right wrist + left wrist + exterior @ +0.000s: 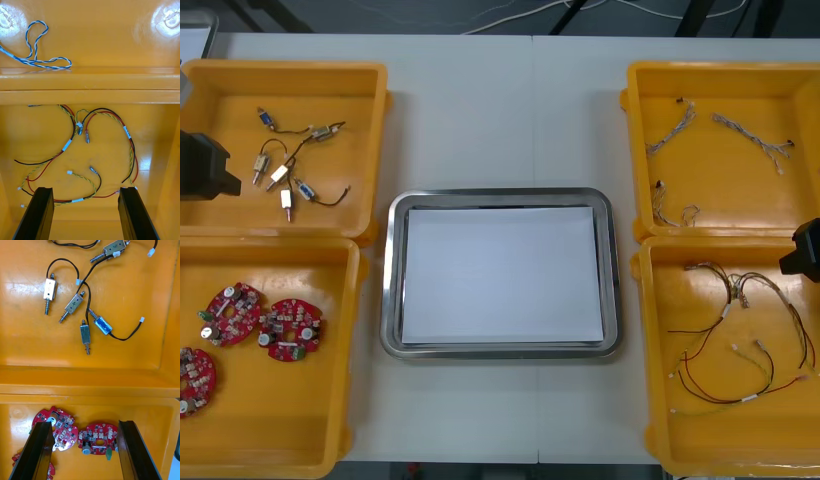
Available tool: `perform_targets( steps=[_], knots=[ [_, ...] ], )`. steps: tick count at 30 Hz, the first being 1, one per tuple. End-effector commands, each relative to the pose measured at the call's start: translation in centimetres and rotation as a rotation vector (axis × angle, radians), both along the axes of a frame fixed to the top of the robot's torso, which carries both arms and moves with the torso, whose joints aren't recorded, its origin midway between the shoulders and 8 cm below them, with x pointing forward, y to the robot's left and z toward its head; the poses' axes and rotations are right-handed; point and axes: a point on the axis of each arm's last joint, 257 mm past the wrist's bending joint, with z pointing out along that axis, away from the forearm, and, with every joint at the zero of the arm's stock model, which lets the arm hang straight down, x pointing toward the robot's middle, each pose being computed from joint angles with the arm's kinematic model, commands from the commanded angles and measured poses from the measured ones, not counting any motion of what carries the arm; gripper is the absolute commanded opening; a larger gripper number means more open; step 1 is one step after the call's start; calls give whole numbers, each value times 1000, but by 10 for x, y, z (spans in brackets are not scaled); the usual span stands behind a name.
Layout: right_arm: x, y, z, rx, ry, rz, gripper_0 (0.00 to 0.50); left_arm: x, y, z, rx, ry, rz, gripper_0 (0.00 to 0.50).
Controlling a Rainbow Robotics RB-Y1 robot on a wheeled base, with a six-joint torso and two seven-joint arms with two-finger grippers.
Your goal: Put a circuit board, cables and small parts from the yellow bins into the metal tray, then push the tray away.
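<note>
Table (500, 120) | left gripper (84, 425) above circuit boards (98, 437), fingers (37, 450) apart | right gripper (85, 189) above cables (66, 145) (likewise apart)

The bins (290, 68) are glossy plastic, the tray (500, 195) shiny metal with a matt white inside, the table (500, 110) smooth and matt.

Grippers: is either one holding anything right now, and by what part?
Nothing is held. The left gripper is open near the circuit boards; the right gripper is open near the red and yellow cables.
</note>
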Motion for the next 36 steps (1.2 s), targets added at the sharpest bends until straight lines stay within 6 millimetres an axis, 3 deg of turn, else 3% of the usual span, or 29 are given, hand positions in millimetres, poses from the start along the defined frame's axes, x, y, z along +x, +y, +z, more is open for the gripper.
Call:
perform_targets(
  steps=[1, 36],
  knots=[
    [-4, 8, -2, -11, 0, 43, 500, -4, 3, 2, 81, -4, -77, 500],
    [-4, 8, -2, -11, 0, 43, 500, -4, 3, 2, 81, -4, -77, 500]
  ],
)
